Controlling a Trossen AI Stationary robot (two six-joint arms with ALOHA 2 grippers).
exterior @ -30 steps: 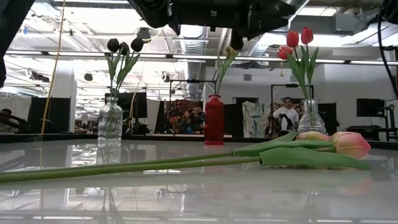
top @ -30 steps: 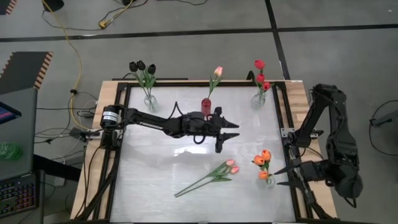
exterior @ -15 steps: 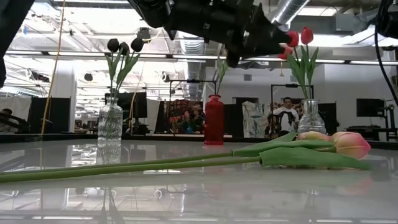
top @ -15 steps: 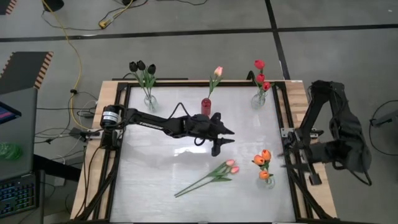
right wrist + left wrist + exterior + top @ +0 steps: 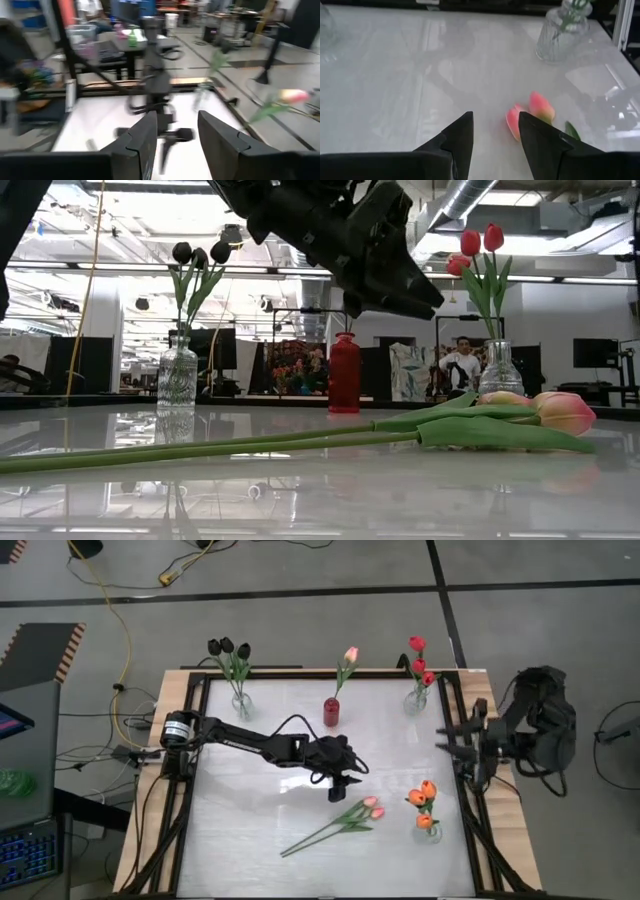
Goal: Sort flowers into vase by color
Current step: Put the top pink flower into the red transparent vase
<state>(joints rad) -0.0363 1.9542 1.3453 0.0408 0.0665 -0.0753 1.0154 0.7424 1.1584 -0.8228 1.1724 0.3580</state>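
High view: we are seeing the left hand (image 5: 338, 790) hanging over the middle of the white surface (image 5: 250, 820), its tips just short of the two pink tulips (image 5: 345, 820) that are lying loose there, heads toward the orange ones. In the left wrist view the left hand (image 5: 495, 132) is standing spread with nothing between its fingers (image 5: 462, 135), and the pink heads (image 5: 530, 112) are showing just beyond them, apart from the tips.

We are noting four vases around the surface: black tulips (image 5: 228, 647) in a clear vase (image 5: 241, 705) at the far left corner, one pink tulip (image 5: 350, 656) in the red vase (image 5: 331, 712) at far centre, red tulips (image 5: 418, 662) in a clear vase (image 5: 415, 700) at the far right, and orange tulips (image 5: 422, 802) in a vase near the right edge.

The right hand (image 5: 452, 740) is sitting off at the right edge of the surface, well away from the flowers; in its wrist view its fingers (image 5: 145, 137) are standing apart and holding nothing.

Low view: the loose stems (image 5: 220, 445) are lying flat across the surface, and a person (image 5: 462, 365) is visible in the room behind.
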